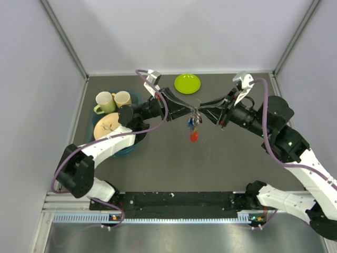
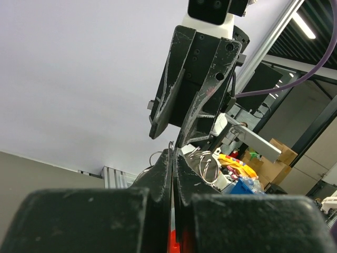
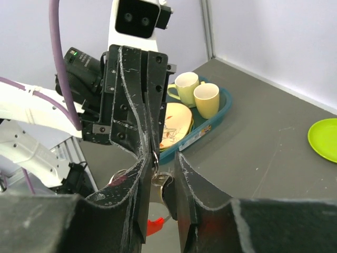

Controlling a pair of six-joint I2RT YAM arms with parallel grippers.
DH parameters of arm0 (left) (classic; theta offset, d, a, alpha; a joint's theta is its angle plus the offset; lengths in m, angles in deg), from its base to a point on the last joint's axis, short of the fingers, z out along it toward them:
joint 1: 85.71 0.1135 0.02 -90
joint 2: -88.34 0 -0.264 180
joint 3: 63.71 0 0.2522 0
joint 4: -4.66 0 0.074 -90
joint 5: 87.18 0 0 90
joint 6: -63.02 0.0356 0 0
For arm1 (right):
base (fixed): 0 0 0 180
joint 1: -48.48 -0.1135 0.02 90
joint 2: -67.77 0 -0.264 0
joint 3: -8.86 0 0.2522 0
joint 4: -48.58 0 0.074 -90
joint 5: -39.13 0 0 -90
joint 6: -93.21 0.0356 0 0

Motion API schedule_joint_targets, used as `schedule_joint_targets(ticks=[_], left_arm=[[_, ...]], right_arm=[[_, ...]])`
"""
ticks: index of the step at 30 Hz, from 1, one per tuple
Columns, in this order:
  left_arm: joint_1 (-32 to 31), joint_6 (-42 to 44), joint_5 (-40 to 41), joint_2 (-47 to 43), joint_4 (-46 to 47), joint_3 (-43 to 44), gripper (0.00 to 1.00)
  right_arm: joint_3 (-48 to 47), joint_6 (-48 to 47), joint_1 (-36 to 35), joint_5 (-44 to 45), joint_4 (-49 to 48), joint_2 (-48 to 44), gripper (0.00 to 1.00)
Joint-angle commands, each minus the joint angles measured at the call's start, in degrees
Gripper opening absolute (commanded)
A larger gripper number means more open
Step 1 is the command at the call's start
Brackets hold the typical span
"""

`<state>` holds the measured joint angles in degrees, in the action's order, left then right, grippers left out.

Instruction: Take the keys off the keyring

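Left wrist view puts the left gripper (image 2: 172,171) clenched tight, its two dark fingers pressed flat together with no gap. A thin silver wire of the keyring (image 2: 171,149) comes up from between their tips, so this gripper is grasping the ring. Just to the right of those tips more wire loops bunch together.

Directly opposite, tip to tip, is the right gripper (image 2: 182,141), its fingers narrowing toward the same ring. In its own wrist view the right gripper (image 3: 162,174) has its jaws a little apart, with a silver key head (image 3: 160,182) sitting in the gap between them. Whether the fingers press on that key or only bracket it cannot be told. A red tag (image 3: 152,225) hangs below the gap.

From above, the left gripper (image 1: 189,110) and right gripper (image 1: 203,112) meet nose to nose above the table. The keys (image 1: 194,124) dangle in a cluster straight beneath the meeting point, the red tag lowest of all. A lime-green dish (image 1: 187,83) lies on the table beyond the two grippers.
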<state>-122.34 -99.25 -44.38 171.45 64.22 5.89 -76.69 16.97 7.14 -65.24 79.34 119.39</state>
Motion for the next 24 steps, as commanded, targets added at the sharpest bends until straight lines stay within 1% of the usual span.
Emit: schedule_joint_targets(ticks=[1,4,7,12,24], left_arm=[[0.1,-0.2,0.3,-0.9,13.2,2.5,0.00],[0.1,-0.2,0.3,-0.9,13.3,2.5,0.00],[0.1,-0.2,0.0,-0.8,13.5,2.7,0.00],[0.1,-0.2,0.1,-0.9,14.0,2.8,0.00],[0.1,-0.2,0.1,-0.9,14.8,2.7,0.00]], right_arm=[[-2.2,0.7,0.4,-2.2,0.3,-0.3,0.22],[-2.3,0.7,0.4,-2.3,0.5,-0.2,0.21],[-2.2,0.9,0.5,-2.6,0.6,-0.5,0.24],[-1.3,2.1,1.2,-5.1,0.6,-0.2,0.25],[1.0,3.1,1.2,-6.7,0.6,-0.5,0.25]])
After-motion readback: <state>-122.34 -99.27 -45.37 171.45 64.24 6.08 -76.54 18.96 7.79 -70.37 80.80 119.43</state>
